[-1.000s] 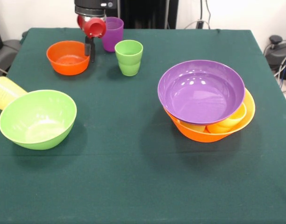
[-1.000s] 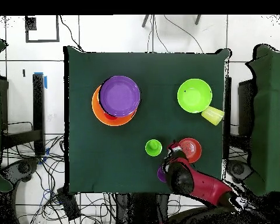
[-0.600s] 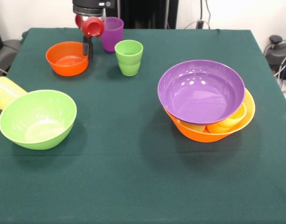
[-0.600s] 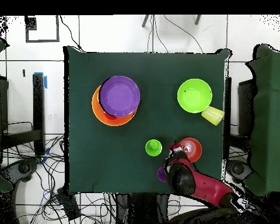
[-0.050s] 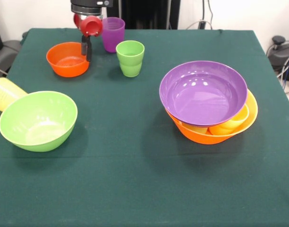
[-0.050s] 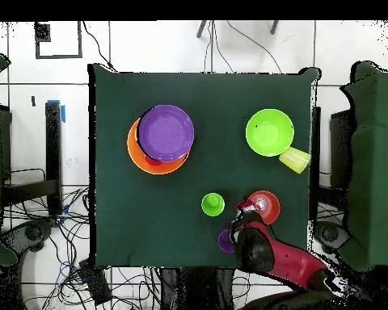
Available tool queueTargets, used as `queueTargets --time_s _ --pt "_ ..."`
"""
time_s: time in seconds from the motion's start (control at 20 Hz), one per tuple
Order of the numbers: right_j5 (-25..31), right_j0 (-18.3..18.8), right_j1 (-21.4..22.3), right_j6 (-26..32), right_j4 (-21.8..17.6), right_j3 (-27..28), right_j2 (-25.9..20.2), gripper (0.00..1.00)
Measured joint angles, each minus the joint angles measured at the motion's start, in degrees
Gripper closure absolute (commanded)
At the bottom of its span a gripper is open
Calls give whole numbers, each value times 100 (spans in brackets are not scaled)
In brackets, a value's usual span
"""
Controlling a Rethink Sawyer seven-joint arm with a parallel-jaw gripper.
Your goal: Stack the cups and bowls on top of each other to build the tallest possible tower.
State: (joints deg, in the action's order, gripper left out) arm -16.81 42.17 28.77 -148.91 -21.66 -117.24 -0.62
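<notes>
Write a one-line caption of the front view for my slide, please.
Gripper at the small orange bowl, with the purple bowl resting on the big orange bowl.

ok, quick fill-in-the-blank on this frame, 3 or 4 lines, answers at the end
1. The purple bowl rests tilted in the large ____ bowl.
2. The pale yellow cup lies on its side touching the ____ bowl.
3. The gripper hangs at the rim of the small ____ bowl.
4. Beside the upright lime green cup stands a ____ cup.

Answers: orange; lime green; orange; purple
</notes>
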Motion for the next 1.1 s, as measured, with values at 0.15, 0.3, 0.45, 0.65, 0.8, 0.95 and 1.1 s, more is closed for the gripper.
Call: queueTargets --time_s 0.15,0.3,0.45,0.65,0.8,0.95,1.1 --pt "0 11 0 0 -1 0 -2 0" --pt "0 19 0 0 -92 8 -18 0" --pt "1 62 -20 0 -322 41 -69 0" --pt "12 188 -82 0 -782 115 -195 0" --pt "37 335 -150 0 -1176 184 -334 0" --pt "67 451 -191 0 -1462 244 -460 0" --pt "85 493 -211 0 -1594 280 -521 0"
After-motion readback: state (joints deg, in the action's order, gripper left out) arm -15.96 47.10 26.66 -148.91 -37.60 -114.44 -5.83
